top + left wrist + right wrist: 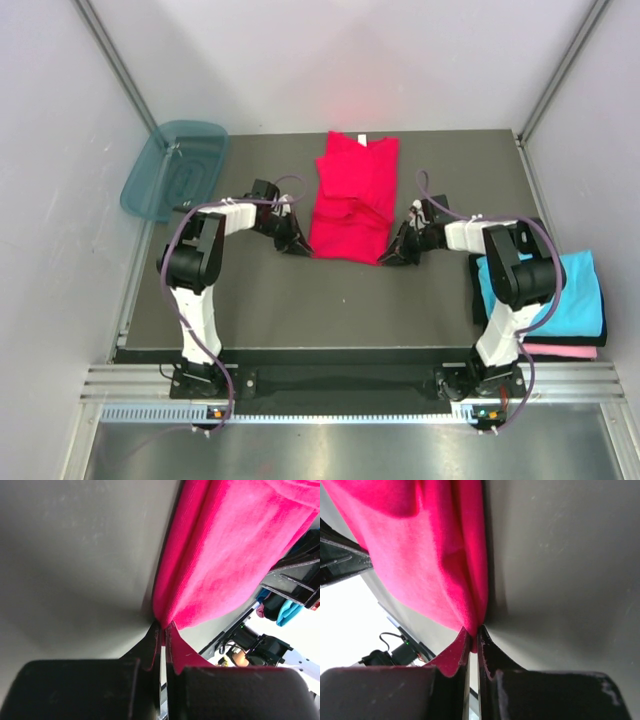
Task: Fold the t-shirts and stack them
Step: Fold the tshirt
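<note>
Dark table [260,300], red t-shirt [352,195], wrist-view pinch

On the dark table [300,300] lie the red t-shirt [352,200], the pink t-shirt [560,352] and a teal tub [175,170].

Several t-shirts: one partly folded, the others stacked.
The red t-shirt [352,195] lies narrow and rumpled mid-table [260,300], collar and white tag [362,139] at the far end; the folded cyan t-shirt [575,295] rests on a black t-shirt [560,351] at the right edge.
</note>
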`<state>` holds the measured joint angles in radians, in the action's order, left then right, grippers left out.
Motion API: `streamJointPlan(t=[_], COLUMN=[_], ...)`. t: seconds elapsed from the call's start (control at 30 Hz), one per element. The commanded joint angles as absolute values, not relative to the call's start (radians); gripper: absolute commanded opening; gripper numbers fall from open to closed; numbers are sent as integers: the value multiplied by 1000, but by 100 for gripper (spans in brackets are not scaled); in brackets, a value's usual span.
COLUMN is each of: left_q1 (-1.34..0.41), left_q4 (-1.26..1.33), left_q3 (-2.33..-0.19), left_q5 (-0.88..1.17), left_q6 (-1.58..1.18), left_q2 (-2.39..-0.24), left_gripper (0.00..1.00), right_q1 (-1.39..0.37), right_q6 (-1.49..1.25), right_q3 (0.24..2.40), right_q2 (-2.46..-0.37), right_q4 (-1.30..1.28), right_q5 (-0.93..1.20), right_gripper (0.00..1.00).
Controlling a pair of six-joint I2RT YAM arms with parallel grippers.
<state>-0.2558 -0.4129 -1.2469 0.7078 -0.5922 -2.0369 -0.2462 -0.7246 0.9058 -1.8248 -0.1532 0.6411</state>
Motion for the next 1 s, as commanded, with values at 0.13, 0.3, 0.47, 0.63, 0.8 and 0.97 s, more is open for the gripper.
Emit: streamJointPlan(t=[0.13,0.3,0.47,0.63,0.8,0.97], left_q1=[-239,-241,-239,-241,-241,-241], left_q4=[-431,-425,-413,-431,-449,-466], left_q3=[-1221,-1189,-1134,-1080,-1025,-988], left_q5=[729,727,713,700,692,699], left_q6=[-575,-566,-563,-548,-532,-528], left_q2=[-1844,-1755,-1674,-1582,-1507,-1468], left_gripper=[0,0,0,0,0,0], right_q1=[-216,-180,-166,-167,-167,-170], right_q6=[-595,-526,-496,-480,-482,-479], right_q3=[902,873,835,795,729,657], right_q2=[-1623,-1526,-1441,-1349,-1261,-1209], right_q4=[-245,-296,-328,-345,-351,-344], right_q5=[709,724,723,718,712,710], right_gripper=[0,0,0,0,0,0])
